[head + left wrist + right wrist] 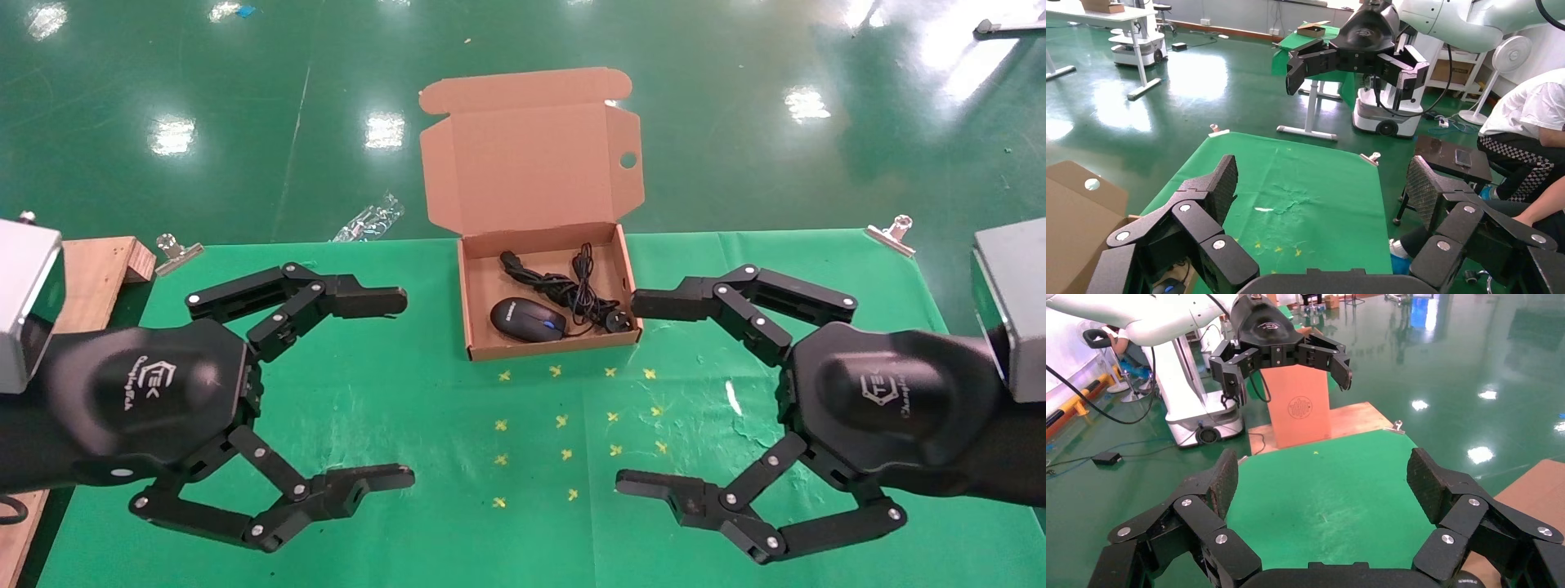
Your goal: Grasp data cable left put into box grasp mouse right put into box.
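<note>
The brown cardboard box [482, 327] stands at the far middle of the green table with its lid folded up and back. Inside it lie the glossy black mouse [527, 320] at the front left and the black data cable [546, 283] bundled behind it, with its plug [621, 320] in the front right corner. My left gripper [406, 389] hovers open to the left of the box and nearer to me, holding nothing. Opposite it, my right gripper [629, 394] is open and also holds nothing. The left wrist view shows the left gripper [1321, 190] above bare cloth beside the box [1083, 208].
Yellow cross marks [564, 420] dot the green cloth between the grippers. A wooden block [98, 269] lies at the table's left edge. Metal clips [176, 251] [891, 233] pin the far corners. A clear plastic wrapper [368, 219] lies on the floor beyond.
</note>
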Robot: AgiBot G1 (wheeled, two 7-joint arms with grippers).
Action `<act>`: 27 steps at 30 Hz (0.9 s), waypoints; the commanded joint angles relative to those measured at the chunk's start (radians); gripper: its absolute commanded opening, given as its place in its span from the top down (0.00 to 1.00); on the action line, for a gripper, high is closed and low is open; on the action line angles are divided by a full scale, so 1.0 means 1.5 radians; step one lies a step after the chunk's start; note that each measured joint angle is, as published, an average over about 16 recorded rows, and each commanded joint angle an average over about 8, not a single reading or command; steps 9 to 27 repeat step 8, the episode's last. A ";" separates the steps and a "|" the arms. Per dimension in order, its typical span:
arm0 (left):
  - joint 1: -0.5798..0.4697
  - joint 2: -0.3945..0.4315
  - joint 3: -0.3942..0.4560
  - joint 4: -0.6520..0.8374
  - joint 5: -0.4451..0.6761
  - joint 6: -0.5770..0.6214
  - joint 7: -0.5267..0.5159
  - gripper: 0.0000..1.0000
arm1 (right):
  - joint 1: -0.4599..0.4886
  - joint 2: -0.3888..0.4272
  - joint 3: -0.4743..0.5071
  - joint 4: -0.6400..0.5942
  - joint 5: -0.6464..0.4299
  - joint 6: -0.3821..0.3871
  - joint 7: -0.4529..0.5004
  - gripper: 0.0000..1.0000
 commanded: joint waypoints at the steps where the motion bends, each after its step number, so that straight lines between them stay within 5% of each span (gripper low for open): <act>1: -0.001 0.000 0.001 0.000 0.001 -0.001 0.000 0.00 | 0.000 0.000 0.000 0.000 0.000 0.000 0.000 0.00; 27: -0.002 0.001 0.002 0.001 0.003 -0.002 -0.001 0.00 | 0.000 0.000 0.000 0.000 0.000 0.000 0.000 0.00</act>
